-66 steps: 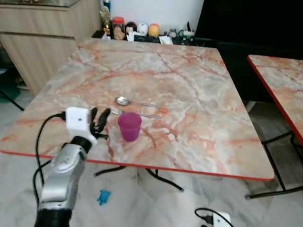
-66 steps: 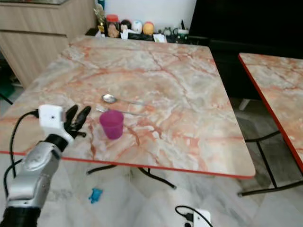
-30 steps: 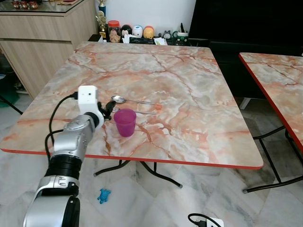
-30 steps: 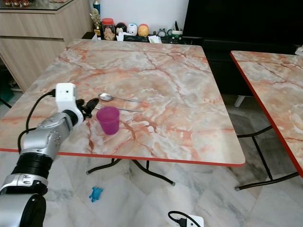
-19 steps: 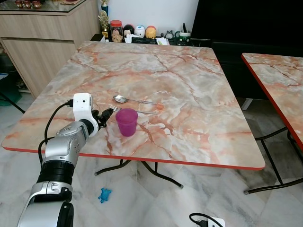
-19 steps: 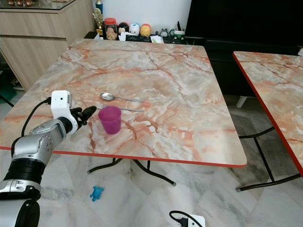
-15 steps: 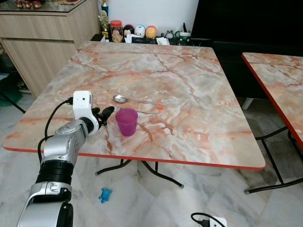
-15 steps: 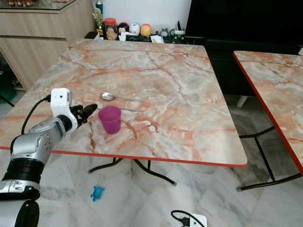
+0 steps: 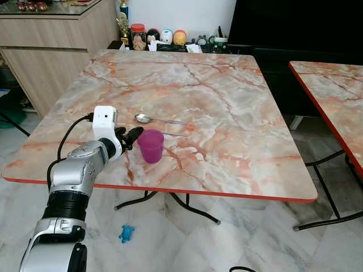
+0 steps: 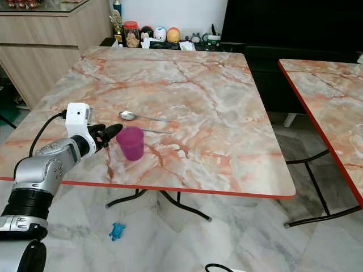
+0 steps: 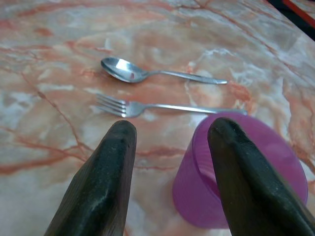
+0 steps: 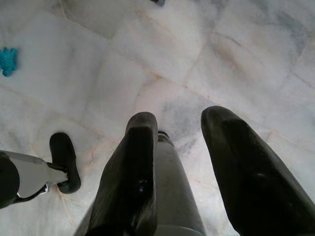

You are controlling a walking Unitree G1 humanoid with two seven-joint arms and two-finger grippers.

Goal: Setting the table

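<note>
A purple plastic cup stands upright near the front left of the marble table. Just behind the cup lie a fork and a spoon, parallel to each other. My left gripper hovers low over the table at the cup's left side, open and holding nothing. In the left wrist view the cup sits partly behind one of the fingers. My right gripper hangs open over the tiled floor.
A second marble table stands to the right across a gap. A wooden cabinet is at the back left, with jars and figurines along the far wall. A blue toy lies on the floor under the table's front edge.
My left gripper has edged a little closer to the cup's left side. The cup, fork and spoon have not moved.
</note>
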